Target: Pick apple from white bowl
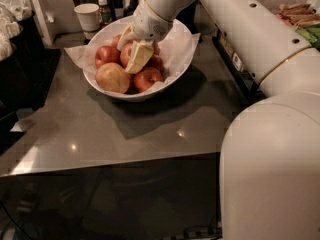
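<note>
The white bowl (172, 79), lined with crinkled white paper, stands at the back of the grey table. It holds several glossy red apples, such as one at the left (106, 55) and one at the front (147, 78), plus a larger yellowish-tan apple (113, 77). My gripper (132, 53) reaches down from the upper right into the middle of the bowl. It is set against a red apple (125, 55) in the centre of the pile and hides part of it.
A small white paper cup (88, 16) and a small bottle (104, 11) stand just behind the bowl. Dark bins with white items (10, 19) are at the left. A tray of food (300, 16) is at the far right. My arm fills the right side.
</note>
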`<state>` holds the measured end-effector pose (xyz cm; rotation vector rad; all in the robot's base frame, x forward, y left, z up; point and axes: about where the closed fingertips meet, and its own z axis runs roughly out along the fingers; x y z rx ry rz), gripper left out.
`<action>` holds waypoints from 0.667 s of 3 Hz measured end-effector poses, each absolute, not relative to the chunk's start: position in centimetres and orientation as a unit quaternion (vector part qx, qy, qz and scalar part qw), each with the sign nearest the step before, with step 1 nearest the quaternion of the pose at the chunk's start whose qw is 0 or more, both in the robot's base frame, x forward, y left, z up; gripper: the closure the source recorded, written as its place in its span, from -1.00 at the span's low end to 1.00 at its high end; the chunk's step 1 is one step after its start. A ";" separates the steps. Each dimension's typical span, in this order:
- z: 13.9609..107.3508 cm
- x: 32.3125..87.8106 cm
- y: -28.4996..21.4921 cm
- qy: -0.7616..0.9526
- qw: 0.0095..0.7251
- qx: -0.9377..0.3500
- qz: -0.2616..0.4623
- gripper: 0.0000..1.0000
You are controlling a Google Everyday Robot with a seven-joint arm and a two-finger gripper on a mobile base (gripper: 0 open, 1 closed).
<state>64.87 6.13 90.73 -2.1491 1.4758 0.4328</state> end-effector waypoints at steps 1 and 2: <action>90.9 64.7 5.6 0.548 0.249 -0.782 0.159 1.00; 91.0 64.7 5.8 0.548 0.249 -0.782 0.159 1.00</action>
